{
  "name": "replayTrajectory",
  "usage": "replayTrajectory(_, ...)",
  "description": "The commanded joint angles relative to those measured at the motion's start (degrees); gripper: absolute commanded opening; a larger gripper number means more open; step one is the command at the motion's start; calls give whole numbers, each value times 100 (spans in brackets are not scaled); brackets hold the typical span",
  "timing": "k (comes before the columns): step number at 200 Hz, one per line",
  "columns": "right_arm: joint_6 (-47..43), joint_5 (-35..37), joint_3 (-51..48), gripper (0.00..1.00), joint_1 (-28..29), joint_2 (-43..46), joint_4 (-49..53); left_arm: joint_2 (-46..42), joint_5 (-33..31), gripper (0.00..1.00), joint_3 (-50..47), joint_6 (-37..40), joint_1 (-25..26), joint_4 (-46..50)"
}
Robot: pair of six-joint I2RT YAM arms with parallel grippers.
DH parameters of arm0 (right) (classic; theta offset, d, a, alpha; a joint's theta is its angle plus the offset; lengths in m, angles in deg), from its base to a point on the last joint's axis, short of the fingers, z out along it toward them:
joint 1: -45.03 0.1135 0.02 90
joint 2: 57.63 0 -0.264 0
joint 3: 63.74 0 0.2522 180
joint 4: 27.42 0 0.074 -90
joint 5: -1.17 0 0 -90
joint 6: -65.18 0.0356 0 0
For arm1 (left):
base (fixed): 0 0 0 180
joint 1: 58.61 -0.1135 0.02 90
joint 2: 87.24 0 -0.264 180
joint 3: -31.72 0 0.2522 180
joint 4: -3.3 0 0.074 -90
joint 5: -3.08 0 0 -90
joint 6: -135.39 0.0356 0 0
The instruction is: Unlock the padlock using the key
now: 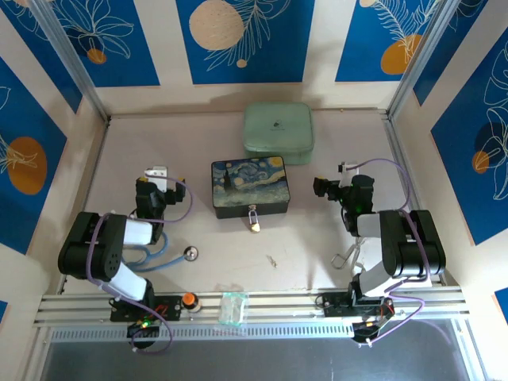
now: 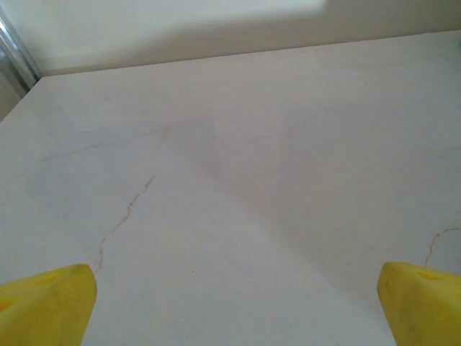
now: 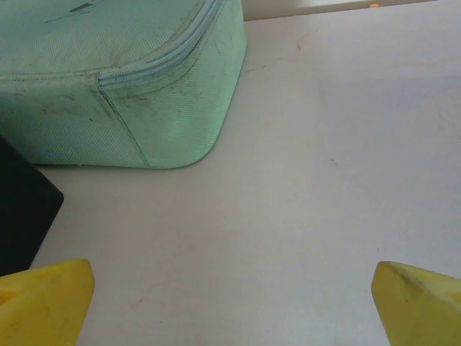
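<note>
The left gripper (image 2: 236, 306) hangs spread wide and empty over the white table (image 2: 238, 144). The tiny brass-gold padlock (image 1: 254, 221) hangs on the front of the dark painted tin box (image 1: 250, 186), and the thin silvery key (image 1: 271, 260) lies on the table near it. The right gripper (image 3: 232, 306), also spread and empty, faces a mint-green zipped case (image 3: 122, 79).

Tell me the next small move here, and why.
Probably bring the right gripper back toward the near edge and over the key. The gripper is open and empty, facing the mint green case, while the key lies loose on the table in front of the padlock on the painted tin box, nearer this arm.
</note>
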Motion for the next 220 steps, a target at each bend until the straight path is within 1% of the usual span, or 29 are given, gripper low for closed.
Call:
replayTrajectory(1,-99,-82,106,99,-21,23,-22,44,73,99,-28,39,-80,-56)
replayTrajectory(176,-90,-91,121,99,-30,14,-8,53,63,99,-27,35,-80,-56)
replayTrajectory(191,-90,-90,121,99,-30,14,-2,53,169,99,-2,76,-71,-13)
replayTrajectory(220,-91,-92,119,99,-27,22,-16,50,181,99,-10,77,-75,-8)
